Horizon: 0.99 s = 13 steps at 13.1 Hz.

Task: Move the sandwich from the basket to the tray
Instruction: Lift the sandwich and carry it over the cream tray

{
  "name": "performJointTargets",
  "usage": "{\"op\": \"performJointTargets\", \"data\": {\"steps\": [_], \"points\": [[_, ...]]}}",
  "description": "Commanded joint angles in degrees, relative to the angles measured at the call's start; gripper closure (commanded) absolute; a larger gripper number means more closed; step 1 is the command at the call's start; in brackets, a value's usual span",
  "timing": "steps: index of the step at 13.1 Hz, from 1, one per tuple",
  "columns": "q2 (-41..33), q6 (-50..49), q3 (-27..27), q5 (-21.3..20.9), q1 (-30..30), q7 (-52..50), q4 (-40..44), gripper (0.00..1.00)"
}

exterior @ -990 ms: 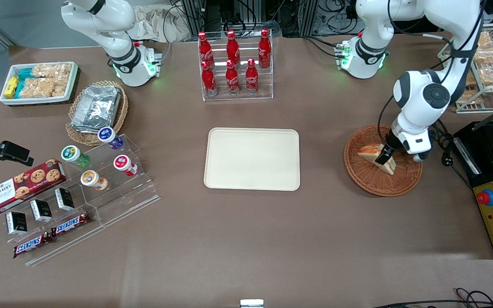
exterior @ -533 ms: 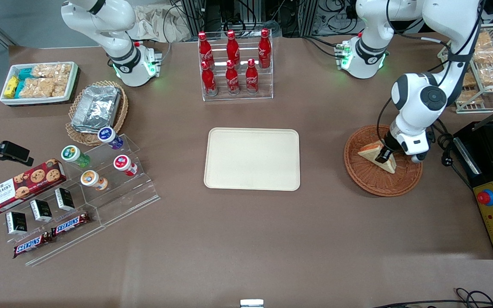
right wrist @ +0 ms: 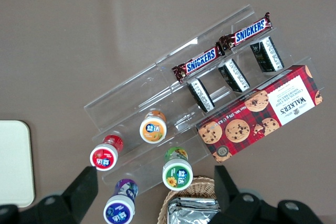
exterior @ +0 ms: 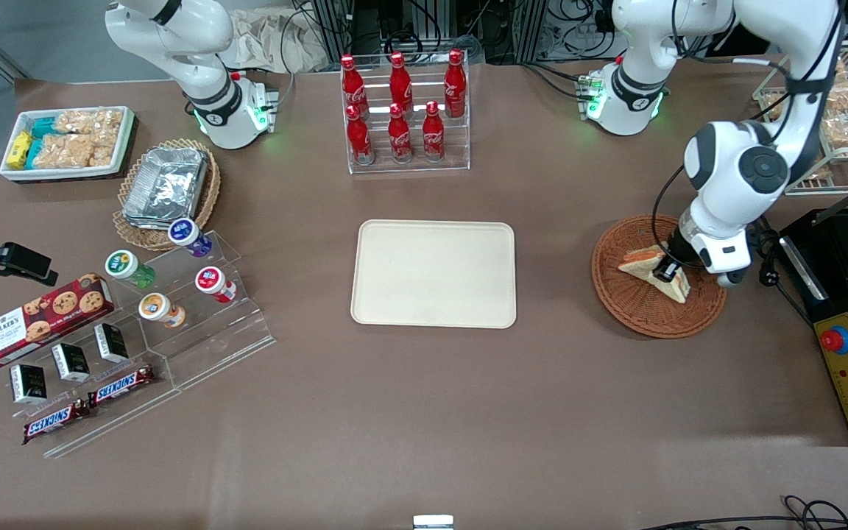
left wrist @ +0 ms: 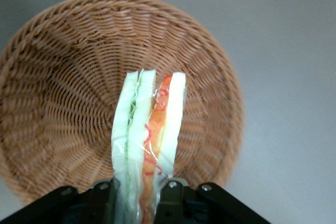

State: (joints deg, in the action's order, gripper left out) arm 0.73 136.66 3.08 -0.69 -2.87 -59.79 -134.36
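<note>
Gripping the sandwich (exterior: 651, 266) across its layers, the end effector (exterior: 665, 272) is seen over the basket (exterior: 634, 309) at the right of the front frame — its two fingers (left wrist: 105, 195) are pressed against the outer bread faces in the wrist view, so it is closed on the wedge. The sandwich is held edge-on, with green filling by one slice and orange-red by the other; its long axis runs straight out from the fingers over the woven bowl. Whether it is lifted clear of the wicker cannot be told for certain.

The tray (exterior: 433, 274) is set at the centre of the front frame, well apart from the basket and toward the parked arm's end of the tabletop (exterior: 424, 412). The coming move is judged to turn on that — a lift over the rim, then a sideways carry toward the centre of the frame.

Legible writing is confined to the lower left of the front frame: "WALKERS" on the red tartan biscuit box (exterior: 41, 318) and "SNICKERS" on two bars (exterior: 121, 385). Red cola bottles (exterior: 402, 103) are racked at the upper centre; their script is not readable.
</note>
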Motion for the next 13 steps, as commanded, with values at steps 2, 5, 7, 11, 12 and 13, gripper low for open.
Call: {"op": "performJointTargets", "data": {"steps": [2,5,7,11,12,13], "points": [[0.3,-26.9,4.0,-0.7,-0.2,1.0,21.6,1.0],[0.3,-38.5,8.0,-0.5,-0.2,7.8,32.6,1.0],[0.2,-40.7,11.9,-0.5,-0.2,11.6,36.4,1.0],[0.4,-40.7,20.9,-3.1,-0.2,22.7,38.3,1.0],[1.0,-40.7,23.1,-3.3,-0.2,23.2,38.2,1.0],[1.8,-40.6,24.5,-3.4,-0.2,23.4,38.0,1.0]]}}
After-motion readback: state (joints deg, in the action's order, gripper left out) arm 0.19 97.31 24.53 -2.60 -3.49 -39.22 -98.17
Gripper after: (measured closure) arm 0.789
